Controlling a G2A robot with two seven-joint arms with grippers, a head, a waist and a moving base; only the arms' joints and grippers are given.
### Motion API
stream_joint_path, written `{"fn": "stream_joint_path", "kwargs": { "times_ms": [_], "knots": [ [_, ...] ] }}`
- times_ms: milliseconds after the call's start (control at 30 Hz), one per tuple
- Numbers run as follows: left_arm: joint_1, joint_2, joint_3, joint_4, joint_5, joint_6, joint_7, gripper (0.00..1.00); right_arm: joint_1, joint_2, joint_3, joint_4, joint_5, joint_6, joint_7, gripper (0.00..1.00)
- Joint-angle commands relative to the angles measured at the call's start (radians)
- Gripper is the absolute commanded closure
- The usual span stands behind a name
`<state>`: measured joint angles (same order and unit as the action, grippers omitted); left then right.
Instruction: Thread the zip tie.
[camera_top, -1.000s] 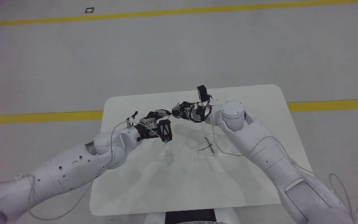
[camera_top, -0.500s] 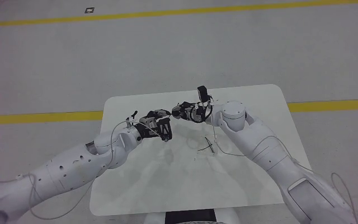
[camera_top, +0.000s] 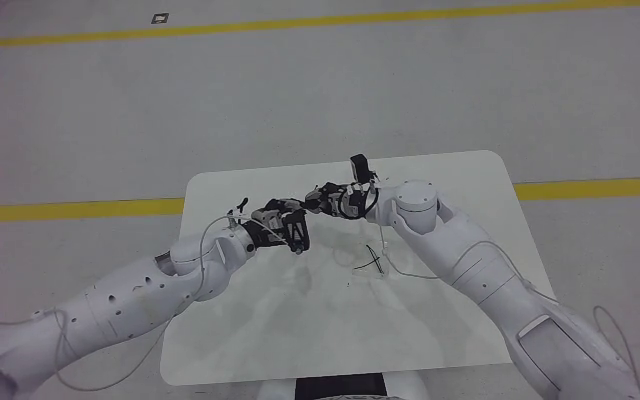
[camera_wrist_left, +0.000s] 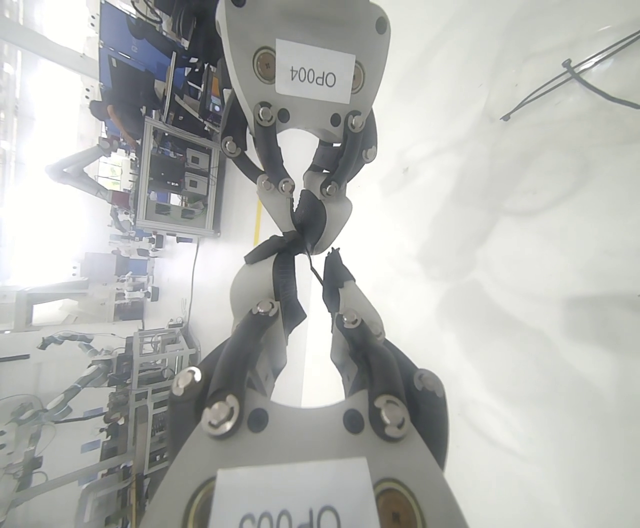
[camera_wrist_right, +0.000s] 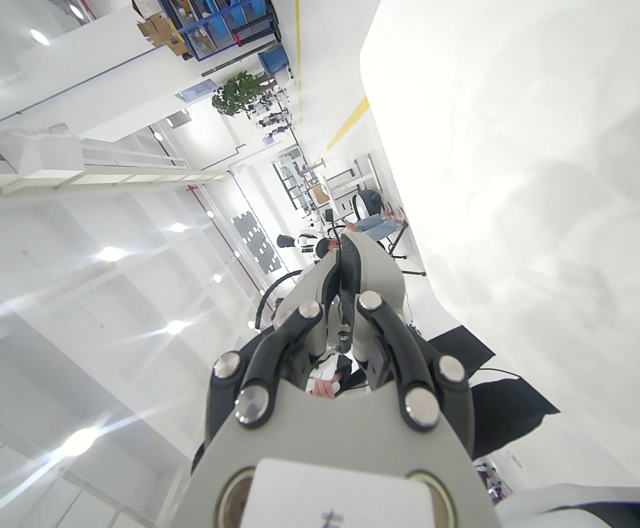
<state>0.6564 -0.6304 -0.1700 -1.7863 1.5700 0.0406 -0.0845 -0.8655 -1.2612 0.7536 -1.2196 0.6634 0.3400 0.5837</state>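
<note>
Left wrist view: the left gripper (camera_wrist_left: 309, 282) has its fingers a little spread, one tip against the tip of the right gripper (camera_wrist_left: 306, 235). A thin strand of the zip tie (camera_wrist_left: 316, 272) runs between the spread fingers and up to the right gripper, whose fingers are pressed together on it. Farther off, spare ties (camera_wrist_left: 550, 90) lie crossed on the table (camera_top: 330, 330). Since a second ago, the left gripper has closed partway.
</note>
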Motion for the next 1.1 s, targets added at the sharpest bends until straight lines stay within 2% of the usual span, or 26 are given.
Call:
{"fn": "stream_joint_path", "kwargs": {
  "times_ms": [0, 33, 100, 567, 600, 633, 700, 733, 767, 967, 1067],
  "knots": [
    [0.0, -0.001, 0.0, 0.001, 0.0, -0.001, 0.0, 0.88, 0.003, 0.001, -0.004, 0.001, 0.006, 0.0, -0.002, 1.0],
    [0.0, -0.002, 0.0, 0.002, 0.0, -0.001, 0.0, 0.89, 0.005, 0.003, -0.007, 0.0, 0.01, 0.0, -0.004, 1.0],
    [0.0, -0.003, 0.0, 0.003, 0.0, -0.002, -0.001, 1.0, 0.007, 0.004, -0.01, -0.001, 0.014, 0.0, -0.006, 1.0],
    [0.004, -0.008, 0.0, 0.012, 0.0, -0.001, 0.004, 1.0, 0.02, 0.018, -0.031, -0.007, 0.036, 0.0, -0.006, 1.0],
    [0.004, -0.008, 0.0, 0.012, 0.0, 0.0, 0.005, 1.0, 0.021, 0.019, -0.033, -0.007, 0.036, 0.0, -0.005, 0.75],
    [0.005, -0.008, 0.0, 0.012, 0.0, 0.002, 0.007, 1.0, 0.022, 0.02, -0.035, -0.006, 0.036, 0.0, -0.005, 0.65],
    [0.006, -0.008, 0.0, 0.012, 0.0, 0.004, 0.01, 1.0, 0.023, 0.021, -0.037, -0.007, 0.039, 0.0, -0.004, 0.56],
    [0.007, -0.008, 0.0, 0.012, 0.0, 0.005, 0.011, 1.0, 0.023, 0.022, -0.037, -0.007, 0.04, 0.0, -0.005, 0.45],
    [0.008, -0.008, 0.0, 0.012, 0.0, 0.007, 0.013, 1.0, 0.023, 0.022, -0.038, -0.008, 0.041, 0.0, -0.006, 0.0],
    [0.012, -0.007, 0.0, 0.011, 0.0, 0.014, 0.019, 1.0, 0.021, 0.026, -0.034, -0.013, 0.044, 0.0, -0.016, 0.0],
    [0.024, -0.005, -0.007, 0.011, 0.0, 0.03, 0.027, 1.0, 0.018, 0.029, -0.027, -0.018, 0.04, 0.0, -0.024, 0.0]
  ]
}}
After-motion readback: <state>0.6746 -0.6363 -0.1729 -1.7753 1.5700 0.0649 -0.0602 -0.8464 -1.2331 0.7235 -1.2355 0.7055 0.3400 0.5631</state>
